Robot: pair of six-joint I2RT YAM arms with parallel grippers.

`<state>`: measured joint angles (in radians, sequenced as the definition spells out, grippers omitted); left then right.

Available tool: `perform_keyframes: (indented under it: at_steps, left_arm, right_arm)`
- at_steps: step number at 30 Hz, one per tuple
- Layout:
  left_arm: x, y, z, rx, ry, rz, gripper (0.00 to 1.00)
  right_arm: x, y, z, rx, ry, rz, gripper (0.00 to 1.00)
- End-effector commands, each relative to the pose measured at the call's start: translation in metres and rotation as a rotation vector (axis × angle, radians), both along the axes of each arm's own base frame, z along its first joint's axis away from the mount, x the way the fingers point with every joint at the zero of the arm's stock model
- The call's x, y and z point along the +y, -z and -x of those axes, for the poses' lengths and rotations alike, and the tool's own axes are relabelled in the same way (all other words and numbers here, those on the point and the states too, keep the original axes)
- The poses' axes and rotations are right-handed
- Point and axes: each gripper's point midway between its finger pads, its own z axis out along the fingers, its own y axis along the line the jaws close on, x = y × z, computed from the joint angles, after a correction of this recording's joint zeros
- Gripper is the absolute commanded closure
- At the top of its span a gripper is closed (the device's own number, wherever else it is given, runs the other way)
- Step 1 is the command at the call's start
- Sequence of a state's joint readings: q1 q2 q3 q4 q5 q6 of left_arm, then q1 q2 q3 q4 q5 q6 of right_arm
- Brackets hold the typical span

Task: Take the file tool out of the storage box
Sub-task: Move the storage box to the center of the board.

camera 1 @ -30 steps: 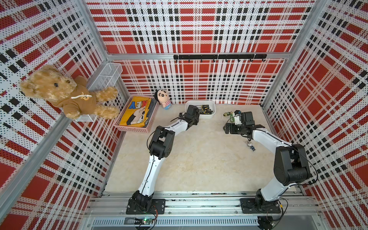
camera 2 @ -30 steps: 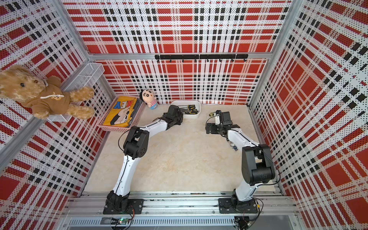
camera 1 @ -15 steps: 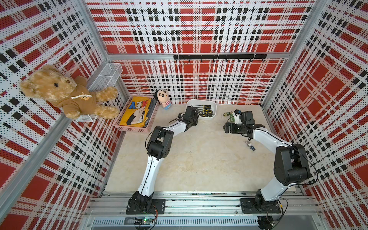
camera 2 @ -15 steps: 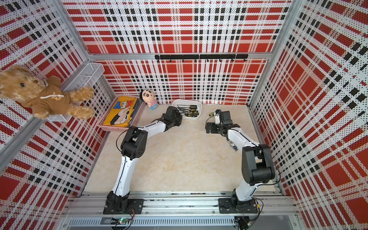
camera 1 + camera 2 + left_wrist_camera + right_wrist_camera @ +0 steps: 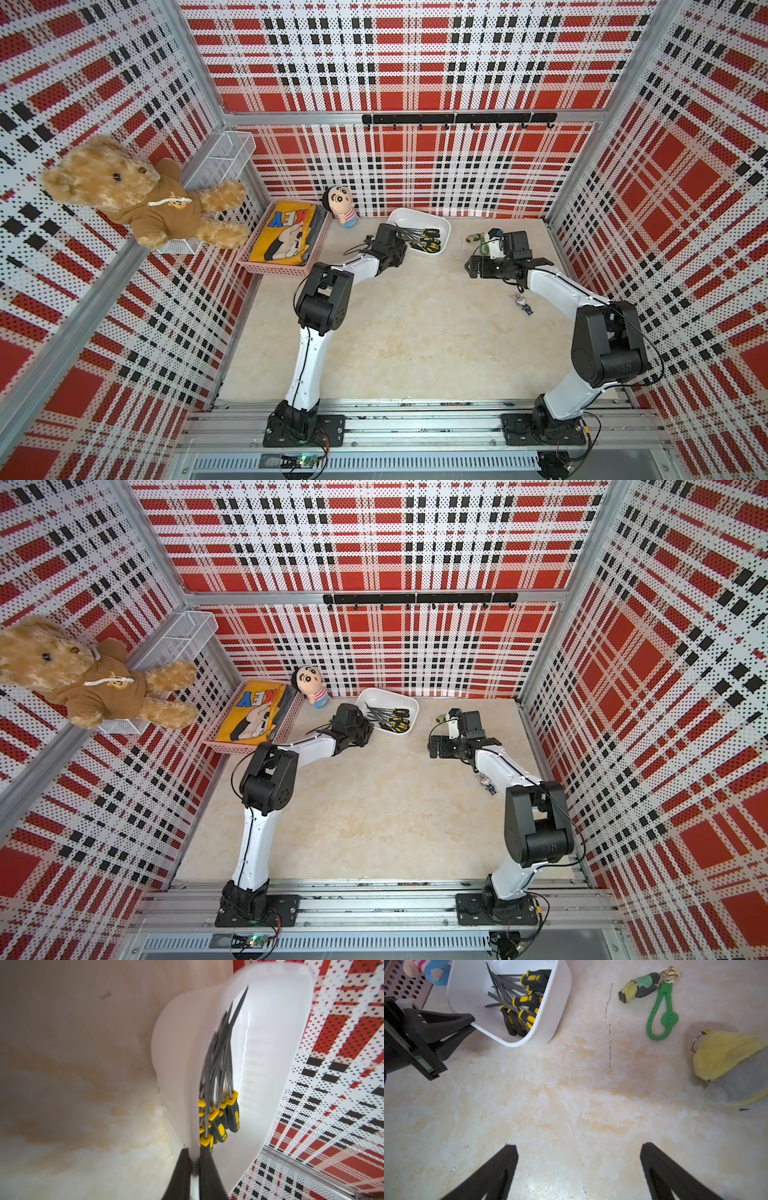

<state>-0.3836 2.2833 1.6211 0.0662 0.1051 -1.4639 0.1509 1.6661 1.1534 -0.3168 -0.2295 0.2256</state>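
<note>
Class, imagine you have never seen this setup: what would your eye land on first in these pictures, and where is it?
The red, black and white plaid walls come first, along with the brown teddy bear perched high on the left wall. Next is the white storage box at the back of the table, full of yellow-and-black-handled files, with the left gripper shut on its wall.

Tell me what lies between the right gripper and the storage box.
Only bare marbled tabletop lies between the right gripper and the storage box, as the right wrist view shows.
</note>
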Motion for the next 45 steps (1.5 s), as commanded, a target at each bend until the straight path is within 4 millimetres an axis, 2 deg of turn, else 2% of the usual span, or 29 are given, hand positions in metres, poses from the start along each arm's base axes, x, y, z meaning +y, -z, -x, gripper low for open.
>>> perform_keyframes:
  at_steps: [1, 8, 15, 16, 23, 29, 32, 40, 45]
  left_arm:
    - [0.029, 0.023, 0.019, 0.051, 0.097, -0.153, 1.0]
    - [0.065, 0.028, 0.038, 0.073, 0.213, -0.285, 1.0]
    - [0.079, 0.031, 0.064, 0.117, 0.387, -0.422, 1.0]
    - [0.097, 0.031, 0.062, 0.129, 0.379, -0.44, 1.0]
    - [0.122, 0.029, 0.093, 0.21, 0.549, -0.636, 1.0]
    - [0.129, 0.025, 0.112, 0.252, 0.722, -0.821, 1.0]
    - [0.114, 0.029, 0.122, 0.234, 0.854, -0.915, 1.0]
    - [0.081, 0.028, 0.13, 0.113, 1.126, -1.144, 1.0]
    - [0.06, 0.028, 0.137, 0.029, 1.265, -1.212, 1.0]
  right_arm:
    - [0.002, -0.017, 0.0, -0.024, -0.012, -0.017, 0.0]
    - [0.011, -0.025, 0.002, -0.026, -0.039, -0.027, 0.0]
    - [0.026, -0.026, 0.004, -0.018, -0.071, -0.042, 0.0]
    - [0.027, -0.026, 0.004, -0.016, -0.074, -0.045, 0.0]
    - [0.036, -0.029, 0.005, -0.012, -0.098, -0.057, 0.0]
    - [0.044, -0.03, 0.006, -0.006, -0.129, -0.064, 0.01]
    - [0.046, -0.031, 0.006, -0.005, -0.136, -0.069, 0.02]
    - [0.049, -0.034, 0.007, -0.006, -0.151, -0.067, 0.02]
    - [0.051, -0.035, 0.008, -0.003, -0.154, -0.076, 0.0]
